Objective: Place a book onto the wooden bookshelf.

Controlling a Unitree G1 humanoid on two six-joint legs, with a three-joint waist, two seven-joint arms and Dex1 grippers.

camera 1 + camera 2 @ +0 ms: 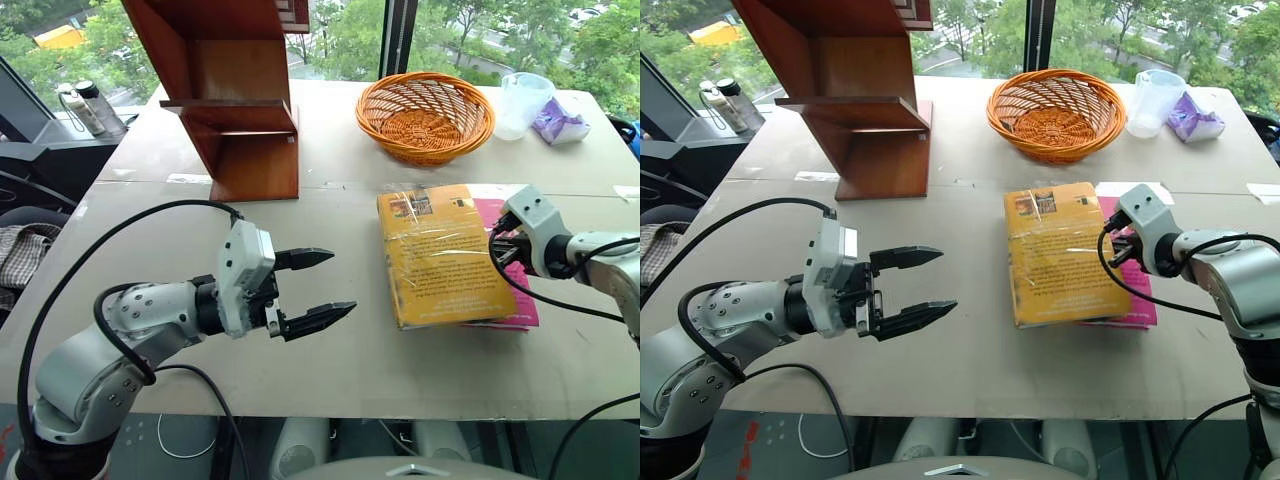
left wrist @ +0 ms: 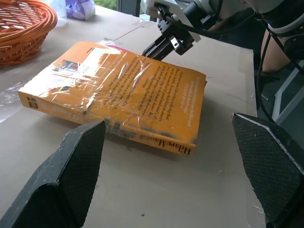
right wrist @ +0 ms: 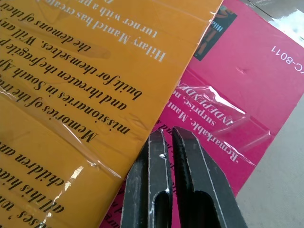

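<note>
Two books flat, long axis pointing away.

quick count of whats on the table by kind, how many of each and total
books: 2 (yellow-orange book, magenta-pink book under it)
wooden bookshelf: 1
orange wicker basket: 1
clear plastic cup: 1
purple crumpled wrapper: 1
total: 6
</note>
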